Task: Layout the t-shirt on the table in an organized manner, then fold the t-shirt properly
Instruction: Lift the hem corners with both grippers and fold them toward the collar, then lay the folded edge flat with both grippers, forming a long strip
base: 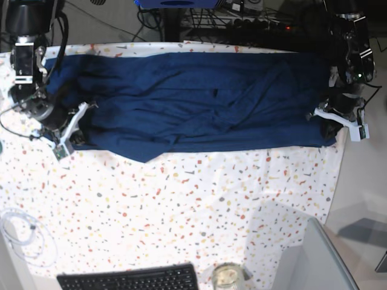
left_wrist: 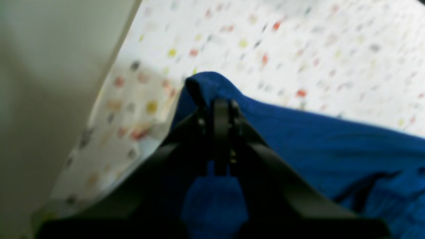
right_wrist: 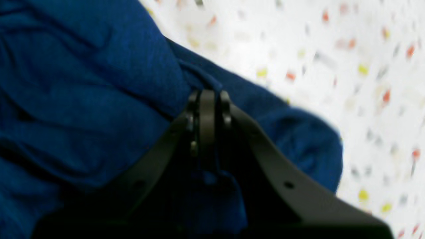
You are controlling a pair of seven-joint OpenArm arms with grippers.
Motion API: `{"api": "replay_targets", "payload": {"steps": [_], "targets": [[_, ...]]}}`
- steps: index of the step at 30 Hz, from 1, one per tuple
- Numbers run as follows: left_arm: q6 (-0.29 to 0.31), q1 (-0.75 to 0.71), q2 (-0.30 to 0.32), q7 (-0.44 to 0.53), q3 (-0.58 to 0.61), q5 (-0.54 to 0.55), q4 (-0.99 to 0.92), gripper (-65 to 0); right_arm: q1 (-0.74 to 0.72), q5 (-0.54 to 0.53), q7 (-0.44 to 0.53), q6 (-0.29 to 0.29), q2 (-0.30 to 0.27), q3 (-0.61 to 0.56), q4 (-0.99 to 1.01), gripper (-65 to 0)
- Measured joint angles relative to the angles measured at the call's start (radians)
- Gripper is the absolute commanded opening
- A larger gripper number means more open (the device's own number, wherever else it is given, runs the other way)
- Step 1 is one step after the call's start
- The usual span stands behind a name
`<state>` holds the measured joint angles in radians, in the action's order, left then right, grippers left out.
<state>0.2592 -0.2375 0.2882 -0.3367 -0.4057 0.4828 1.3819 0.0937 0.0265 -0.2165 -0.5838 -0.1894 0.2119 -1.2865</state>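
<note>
The dark navy t-shirt (base: 193, 96) lies stretched sideways across the far half of the speckled white table (base: 181, 205), wrinkled, with its near edge sagging towards the left. My left gripper (left_wrist: 217, 99) is shut on a bunched corner of the t-shirt (left_wrist: 315, 142) close to the table's edge; in the base view the left gripper (base: 326, 128) sits at the shirt's right end. My right gripper (right_wrist: 207, 96) is shut on a fold of the t-shirt (right_wrist: 83, 99); in the base view the right gripper (base: 77, 139) holds the shirt's left near corner.
A black keyboard (base: 128, 279) and a glass jar (base: 227, 277) stand at the near edge. A coiled white cable (base: 24, 232) lies near left. A grey panel (base: 314, 260) rises at the near right corner. Cables and equipment crowd the back.
</note>
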Motion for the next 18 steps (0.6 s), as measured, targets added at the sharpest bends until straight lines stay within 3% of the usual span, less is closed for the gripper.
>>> {"api": "replay_targets", "payload": {"steps": [5,16,18], "targets": [[0.002,-0.041,-0.004,0.003,0.0,0.002,0.001,-65.0,0.052,0.005,-0.001,0.0,-0.011,0.039,-0.03,-64.8],[0.0,-0.112,-0.003,0.003,0.0,0.005,0.074,-65.0,0.158,0.003,0.005,0.003,0.025,0.037,-0.144,-64.8],[-0.001,-0.112,-0.002,0.002,-0.001,0.004,0.073,-65.0,0.159,0.005,-0.03,0.002,0.024,0.037,-0.144,-64.8]]}}
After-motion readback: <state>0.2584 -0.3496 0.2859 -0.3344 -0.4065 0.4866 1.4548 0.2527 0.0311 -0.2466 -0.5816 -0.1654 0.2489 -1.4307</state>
